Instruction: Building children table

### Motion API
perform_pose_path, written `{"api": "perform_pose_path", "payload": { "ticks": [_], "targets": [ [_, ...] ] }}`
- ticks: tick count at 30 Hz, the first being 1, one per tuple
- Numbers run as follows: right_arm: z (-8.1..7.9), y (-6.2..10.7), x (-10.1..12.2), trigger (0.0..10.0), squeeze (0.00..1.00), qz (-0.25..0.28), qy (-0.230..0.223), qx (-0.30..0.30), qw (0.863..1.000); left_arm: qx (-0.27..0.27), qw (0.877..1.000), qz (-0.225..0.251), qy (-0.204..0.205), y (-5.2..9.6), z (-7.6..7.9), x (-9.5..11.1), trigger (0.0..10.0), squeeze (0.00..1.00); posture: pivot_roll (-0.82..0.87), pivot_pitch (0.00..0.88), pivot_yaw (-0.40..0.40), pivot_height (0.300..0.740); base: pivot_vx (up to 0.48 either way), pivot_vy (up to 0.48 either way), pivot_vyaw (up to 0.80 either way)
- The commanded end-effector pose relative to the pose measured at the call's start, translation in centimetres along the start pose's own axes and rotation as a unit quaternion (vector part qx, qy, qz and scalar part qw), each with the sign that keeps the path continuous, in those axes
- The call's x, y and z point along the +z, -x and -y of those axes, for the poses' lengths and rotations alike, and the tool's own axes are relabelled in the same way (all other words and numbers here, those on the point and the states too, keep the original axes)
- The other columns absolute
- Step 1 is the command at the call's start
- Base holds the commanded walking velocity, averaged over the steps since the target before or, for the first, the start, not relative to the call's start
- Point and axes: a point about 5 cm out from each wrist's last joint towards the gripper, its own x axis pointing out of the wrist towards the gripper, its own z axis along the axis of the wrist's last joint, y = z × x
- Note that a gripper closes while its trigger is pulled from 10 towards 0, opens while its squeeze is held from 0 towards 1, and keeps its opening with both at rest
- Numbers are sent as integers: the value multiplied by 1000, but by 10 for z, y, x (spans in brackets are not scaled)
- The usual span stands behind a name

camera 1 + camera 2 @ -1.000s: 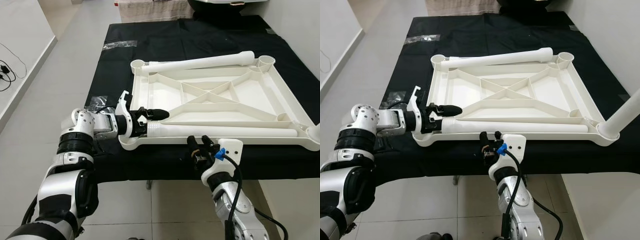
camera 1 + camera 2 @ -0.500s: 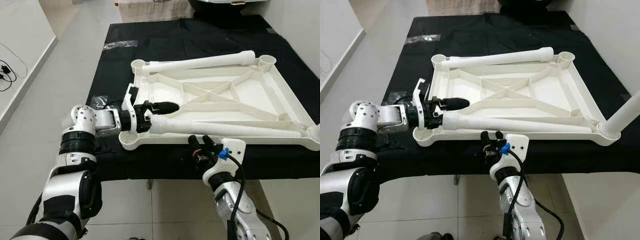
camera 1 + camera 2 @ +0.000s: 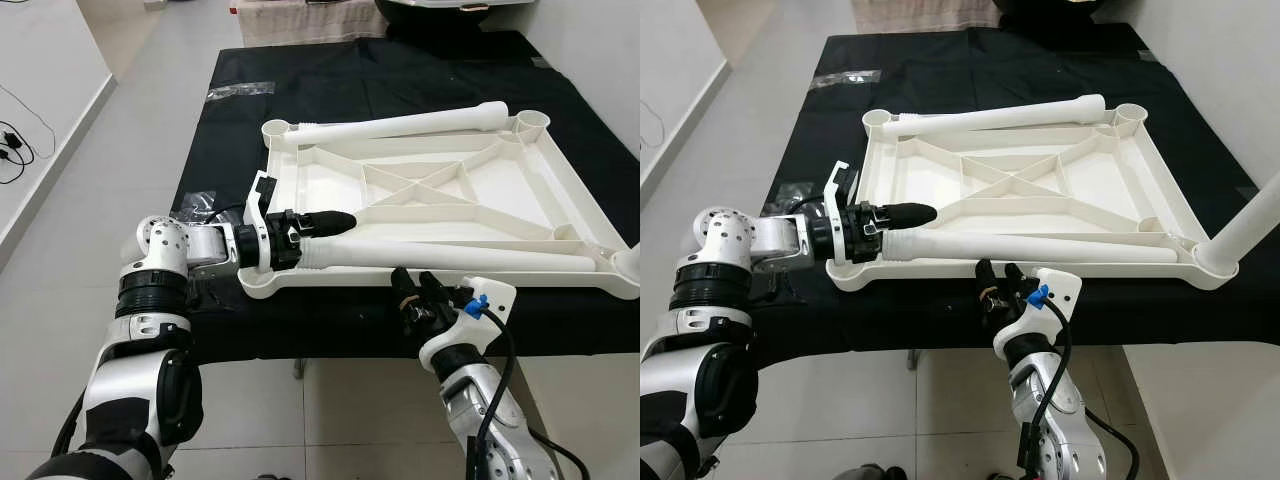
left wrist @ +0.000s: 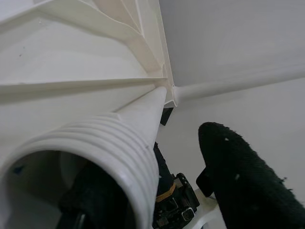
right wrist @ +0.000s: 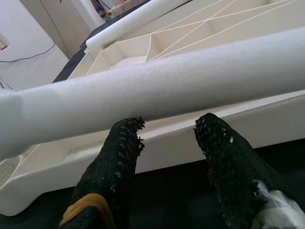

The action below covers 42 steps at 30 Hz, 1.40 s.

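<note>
table leg (image 3: 440,256) – threaded end clamped by left gripper (image 3: 318,224) – over tabletop (image 3: 520,190).

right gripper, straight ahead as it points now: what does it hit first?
Probably the white table leg lying across the upturned tabletop. The right gripper, fingers open, aims at it just past the tabletop's near rim; depth unclear.

My arms silver with black joints; right pincer (image 3: 418,293) black-fingered, white mount, blue clip, black cable.
</note>
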Motion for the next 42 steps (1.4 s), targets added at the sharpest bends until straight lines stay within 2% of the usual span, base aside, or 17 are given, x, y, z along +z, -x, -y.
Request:
{"api": "perform_pose_path", "payload": {
  "ticks": [1, 18, 25, 32, 34, 38, 39, 42],
  "targets": [
    [-8, 0, -1, 10000, 0, 6, -35, -1, 999, -8, 1000, 0, 7, 2, -1, -3, 0, 0, 96, 163, 32, 740, 0, 0, 0],
    [-2, -6, 1, 10000, 0, 3, -57, -9, 998, 2, 1000, 7, 3, 7, -1, -1, 0, 0, 96, 158, 21, 740, 0, 0, 0],
    [-7, -10, -3, 10000, 0, -13, -137, 30, 990, -13, 999, 39, -20, 30, 6, 2, 0, 0, 100, 144, 2, 740, 0, 0, 0],
    [-12, -11, -3, 10000, 0, -21, -149, 57, 987, -9, 997, 61, -41, 47, 11, 6, 0, 0, 100, 132, -13, 740, 0, 0, 0],
    [-15, -12, -3, 10000, 0, -24, -176, 69, 982, -3, 996, 71, -56, 57, 12, 5, 0, 0, 100, 129, -17, 740, 0, 0, 0],
    [-17, -15, -1, 10000, 0, -25, -205, 75, 976, 8, 995, 82, -64, 65, 11, 3, 0, 0, 98, 130, -23, 740, 0, 0, 0],
    [-18, -17, 2, 10000, 0, -23, -225, 79, 971, 15, 993, 94, -66, 71, 10, 3, 0, 0, 96, 133, -28, 740, 0, 0, 0],
    [-19, -19, 6, 10000, 0, -19, -240, 87, 967, 19, 991, 109, -74, 77, 9, 2, 0, 0, 94, 125, -34, 740, 0, 0, 0]
  ]
}}
